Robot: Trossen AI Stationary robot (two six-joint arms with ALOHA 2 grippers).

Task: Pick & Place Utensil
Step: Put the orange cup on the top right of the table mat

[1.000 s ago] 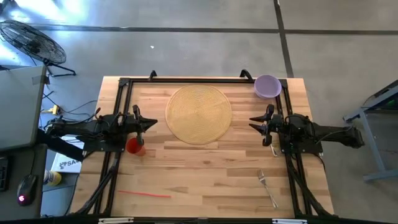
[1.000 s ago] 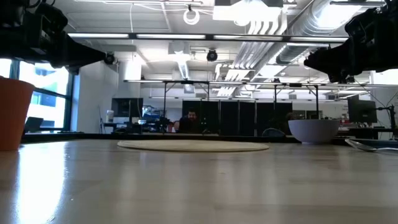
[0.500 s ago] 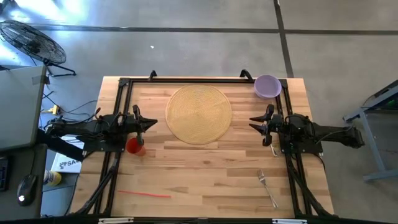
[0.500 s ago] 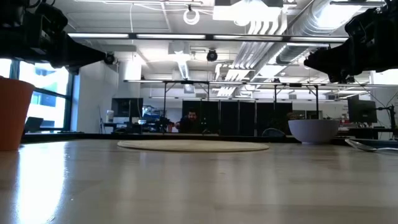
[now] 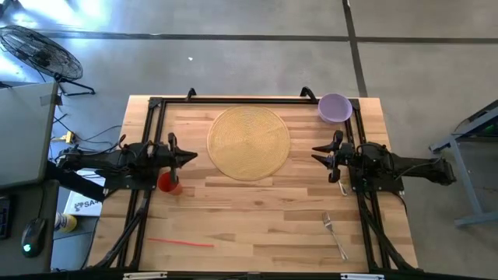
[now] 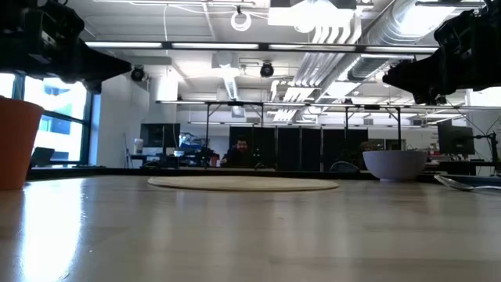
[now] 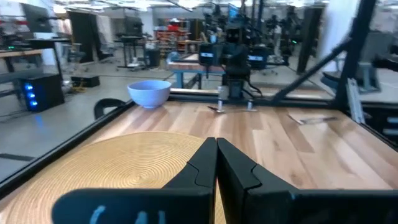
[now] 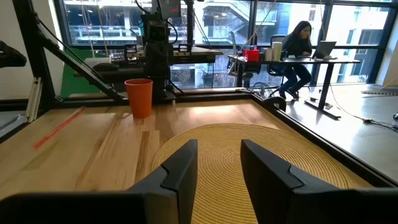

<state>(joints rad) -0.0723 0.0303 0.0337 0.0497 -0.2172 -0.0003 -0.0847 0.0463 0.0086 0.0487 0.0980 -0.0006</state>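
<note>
Since the fork [image 5: 334,236] lies near the bench's front right corner, long axis running roughly front to back, my right hand [image 5: 317,153], fingers spread, is nearer. My left hand [image 5: 191,155], fingers pressed together, waits by the left edge.

Wooden table [image 5: 257,210] carries mat [image 5: 249,143], bowl [image 5: 334,107], cup [image 5: 169,183], fork [image 5: 334,235], straw [image 5: 180,243].

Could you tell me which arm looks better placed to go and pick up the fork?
Probably the right arm. The fork lies on the table's right side, close to the right claw, which is open. The left claw is shut and sits across the table by the orange cup.
</note>
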